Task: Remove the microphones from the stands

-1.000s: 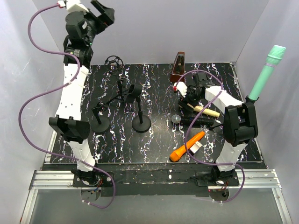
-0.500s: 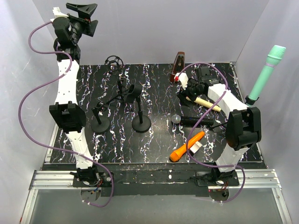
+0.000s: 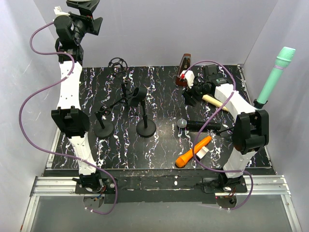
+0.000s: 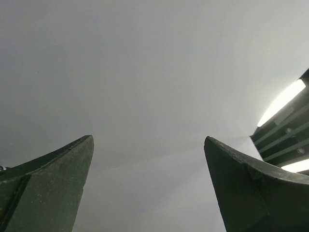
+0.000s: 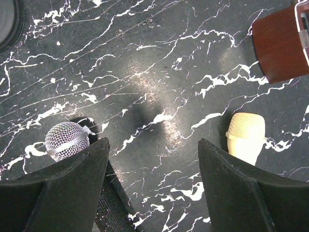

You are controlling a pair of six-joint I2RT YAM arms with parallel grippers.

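Observation:
An empty clip [image 3: 139,94] sits on top of a black stand [image 3: 146,128] at the table's middle. My right gripper [image 3: 189,96] hangs open well to the right of it, low over the marbled table. In the right wrist view the right gripper [image 5: 153,145] has bare table between its fingers, a silver mesh microphone head [image 5: 66,140] at its left finger and a cream microphone head [image 5: 246,128] at its right. My left gripper [image 3: 85,7] is raised high at the back left, open; the left wrist view shows the left gripper [image 4: 148,140] facing only grey wall.
A second black stand [image 3: 103,127] with a thin boom stands left of the first. A wooden metronome [image 3: 185,65] is at the back. An orange microphone [image 3: 193,151], a black microphone [image 3: 205,125] and a cream microphone [image 3: 213,101] lie on the right. A green microphone [image 3: 275,77] leans at the right wall.
My left arm has swung left, its gripper now pointing at the wall. The right gripper has stayed about as open, and the cream microphone now lies farther back.

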